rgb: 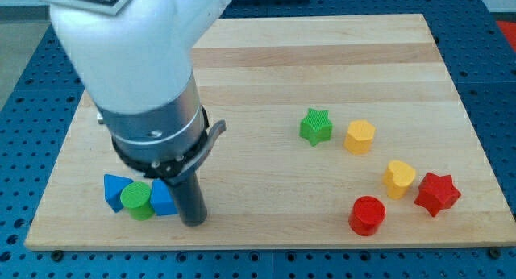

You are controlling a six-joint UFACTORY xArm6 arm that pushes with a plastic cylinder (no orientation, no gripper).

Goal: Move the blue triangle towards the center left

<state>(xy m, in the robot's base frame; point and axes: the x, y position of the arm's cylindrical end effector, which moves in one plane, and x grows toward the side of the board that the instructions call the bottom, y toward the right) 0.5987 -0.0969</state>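
Now, camera view | my tip [193,221], a bare rod with no jaws to open or close, is down on the wooden board [266,61] near the view's bottom left | blue triangle [114,188] lies to the tip's left, beyond a green cylinder [137,200] and a second blue block [163,200] touching the rod | centre left lies up-view of the triangle; tip looks wrongly placed, beside rather than below.

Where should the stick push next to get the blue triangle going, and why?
Probably nudge toward the view's top. My tip sits right of a cluster at the board's bottom left: blue triangle, green cylinder and another blue block. Center left lies above them.
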